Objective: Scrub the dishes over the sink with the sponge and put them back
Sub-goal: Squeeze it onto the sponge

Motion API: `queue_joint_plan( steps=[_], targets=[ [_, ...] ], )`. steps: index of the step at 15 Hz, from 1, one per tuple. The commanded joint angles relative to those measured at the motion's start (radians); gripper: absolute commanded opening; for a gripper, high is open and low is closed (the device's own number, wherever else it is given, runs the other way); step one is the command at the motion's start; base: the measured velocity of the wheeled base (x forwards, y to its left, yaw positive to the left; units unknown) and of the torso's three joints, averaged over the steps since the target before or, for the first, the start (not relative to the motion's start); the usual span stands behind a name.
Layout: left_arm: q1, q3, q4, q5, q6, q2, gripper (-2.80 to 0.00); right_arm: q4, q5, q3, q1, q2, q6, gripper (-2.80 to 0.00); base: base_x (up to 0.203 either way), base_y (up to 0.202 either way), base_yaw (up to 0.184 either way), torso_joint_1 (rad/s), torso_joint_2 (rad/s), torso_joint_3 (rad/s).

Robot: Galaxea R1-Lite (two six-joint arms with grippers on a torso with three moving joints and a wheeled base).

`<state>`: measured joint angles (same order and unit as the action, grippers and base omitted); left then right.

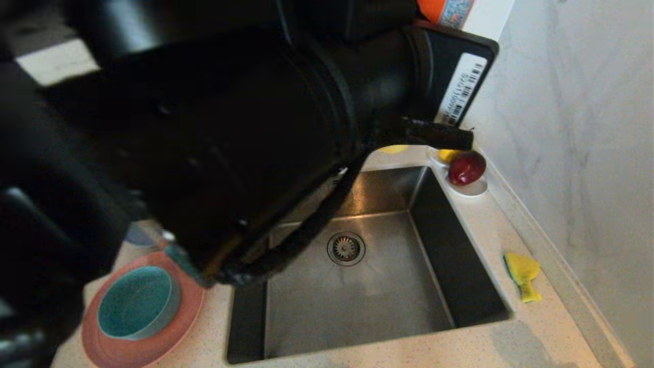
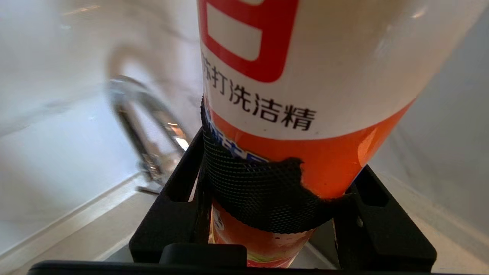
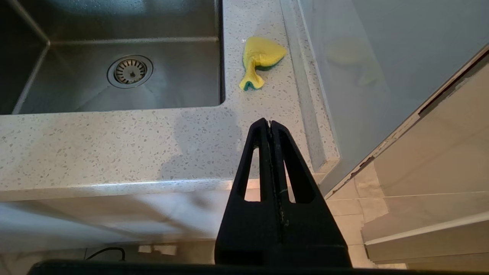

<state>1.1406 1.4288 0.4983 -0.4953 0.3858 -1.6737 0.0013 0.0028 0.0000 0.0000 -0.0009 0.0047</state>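
Speckled pale stone worktop (image 1: pixel 475 352) with an inset stainless steel sink (image 1: pixel 357 301), square, its round drain strainer (image 1: pixel 346 248) on the floor of the basin. Near edge: the right gripper (image 3: pixel 270 123) hangs off the front edge of the worktop, its fingers pressed together on nothing. At the near left corner, a teal bowl (image 1: pixel 135 301) sits on a salmon-pink plate (image 1: pixel 110 347); further dishes behind it are hidden by the arm. Right of the basin, on the narrow strip of worktop between the sink rim and the marbled wall (image 1: pixel 577 153), lies the crumpled yellow sponge (image 1: pixel 523 273), green side under, apart from both edges. At the far right corner, a small white dish (image 1: pixel 472 190) carries a dark red fruit (image 1: pixel 466 167), possibly a plum. The left arm (image 1: pixel 214 133) fills the upper left of the head view; the left gripper (image 2: pixel 267 198) is clamped on an orange-and-white dish soap bottle (image 2: pixel 305 76), with a chrome tap (image 2: pixel 141 126) behind it.
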Motion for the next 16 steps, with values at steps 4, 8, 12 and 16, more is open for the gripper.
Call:
queue_joint_plan(
  steps=[4, 8, 12, 16],
  targets=[
    [0.008, 0.034, -0.003, -0.003, 0.009, -0.156, -2.80, 0.000, 0.000, 0.000, 0.000, 0.001, 0.000, -2.80, 0.000, 0.000, 0.000, 0.000, 0.00, 0.000],
    [0.011, 0.037, -0.001, -0.003, 0.013, -0.255, -2.80, 0.000, 0.000, 0.000, 0.000, 0.001, 0.000, -2.80, 0.000, 0.000, 0.000, 0.000, 0.00, 0.000],
    [0.030, 0.031, 0.001, -0.005, 0.049, -0.340, -2.80, 0.000, 0.000, 0.000, 0.000, 0.000, 0.000, -2.80, 0.000, 0.000, 0.000, 0.000, 0.00, 0.000],
    [0.036, 0.034, -0.004, -0.005, 0.102, -0.434, -2.80, 0.000, 0.000, 0.000, 0.000, 0.001, 0.000, -2.80, 0.000, 0.000, 0.000, 0.000, 0.00, 0.000]
  ],
)
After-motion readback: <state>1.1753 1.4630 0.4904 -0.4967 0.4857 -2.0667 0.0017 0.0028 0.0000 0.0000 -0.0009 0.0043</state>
